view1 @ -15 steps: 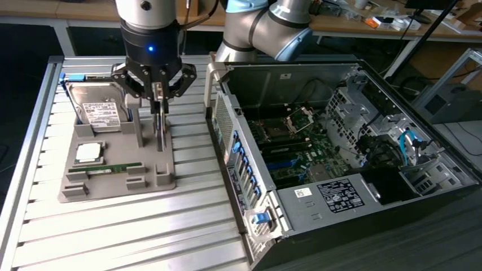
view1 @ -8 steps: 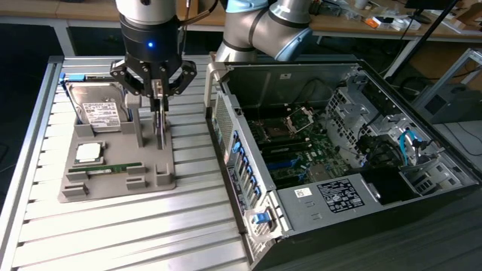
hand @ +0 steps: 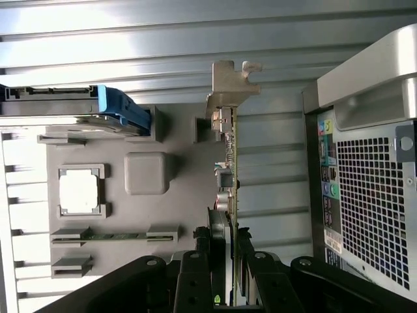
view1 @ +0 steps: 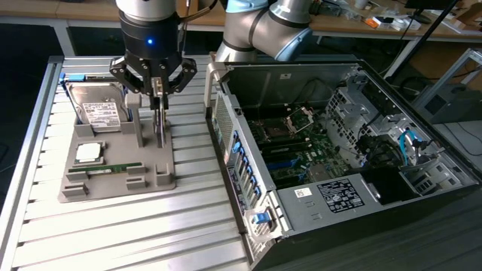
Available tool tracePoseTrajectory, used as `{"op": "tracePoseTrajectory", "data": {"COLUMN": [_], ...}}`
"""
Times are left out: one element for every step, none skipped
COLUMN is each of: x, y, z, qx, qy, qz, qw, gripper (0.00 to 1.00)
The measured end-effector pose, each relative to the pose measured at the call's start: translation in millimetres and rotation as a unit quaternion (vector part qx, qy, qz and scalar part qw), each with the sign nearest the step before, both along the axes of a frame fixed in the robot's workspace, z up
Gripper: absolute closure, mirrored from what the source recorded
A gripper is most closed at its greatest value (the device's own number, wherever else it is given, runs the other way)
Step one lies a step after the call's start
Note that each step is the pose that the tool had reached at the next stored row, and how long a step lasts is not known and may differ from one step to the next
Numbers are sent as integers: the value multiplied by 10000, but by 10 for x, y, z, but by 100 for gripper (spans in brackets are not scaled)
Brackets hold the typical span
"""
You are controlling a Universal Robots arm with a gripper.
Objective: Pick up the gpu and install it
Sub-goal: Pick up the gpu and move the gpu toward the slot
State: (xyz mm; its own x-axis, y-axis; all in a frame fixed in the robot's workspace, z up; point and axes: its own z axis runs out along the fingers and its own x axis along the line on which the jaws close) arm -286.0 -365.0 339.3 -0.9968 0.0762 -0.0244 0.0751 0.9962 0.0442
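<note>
Overhead light glares white off the ribbed metal bench [view1: 113, 226], strongest on slats beside the grey tray [view1: 105, 189]; the open computer case [view1: 241, 164] is shadowed inside.

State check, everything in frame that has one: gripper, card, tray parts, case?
gripper: shut on the gpu
gpu: gripped, held upright above the tray, not in the case
hard drive: seated in the tray
memory stick: lying in its tray slot
processor chip: in its tray pocket
computer case: side open, motherboard exposed
</note>
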Motion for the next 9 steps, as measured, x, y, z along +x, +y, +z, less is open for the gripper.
{"op": "tracePoseTrajectory", "data": {"x": [0,0,0,0,0,0,0,0,0], "y": [0,0,0,0,0,0,0,0,0], "z": [4,9,14,19,24,29,34,40,50], "qx": [0,0,0,0,0,0,0,0,0], "qy": [-1,-1,0,0,0,0,0,0,0], "qz": [0,0,0,0,0,0,0,0,0], "qw": [10000,10000,10000,10000,10000,10000,10000,10000,10000], "gripper": [73,73,73,73,73,73,73,73,73]}}
